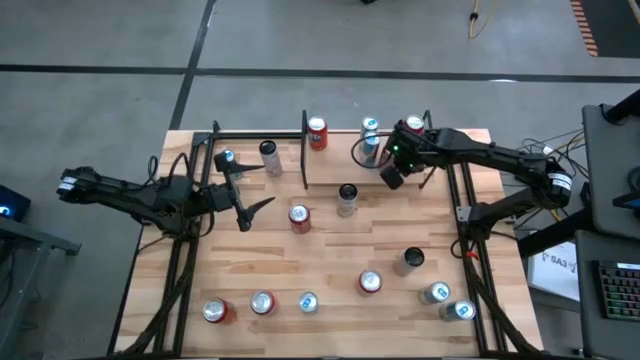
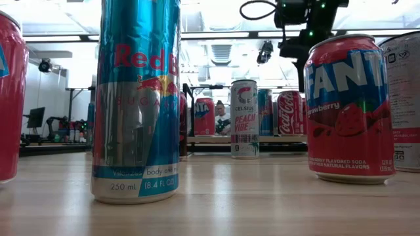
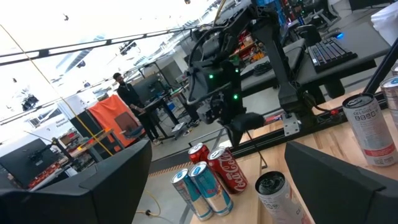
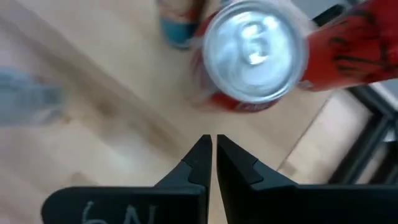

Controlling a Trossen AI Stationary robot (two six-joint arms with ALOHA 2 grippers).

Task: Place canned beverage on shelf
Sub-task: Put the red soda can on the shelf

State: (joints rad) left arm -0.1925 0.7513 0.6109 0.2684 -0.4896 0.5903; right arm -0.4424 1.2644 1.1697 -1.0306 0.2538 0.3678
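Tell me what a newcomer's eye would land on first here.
Cans scattered over the wooden table, several along its near edge. The right pincer, shut and empty, hovers over a red can at the far right of the shelf. The left pincer stands open at the shelf's left end.

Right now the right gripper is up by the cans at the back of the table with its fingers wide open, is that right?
Not quite. The right gripper is by the cans at the back of the table, but its fingers are shut, nearly touching and holding nothing. The right wrist view shows it.
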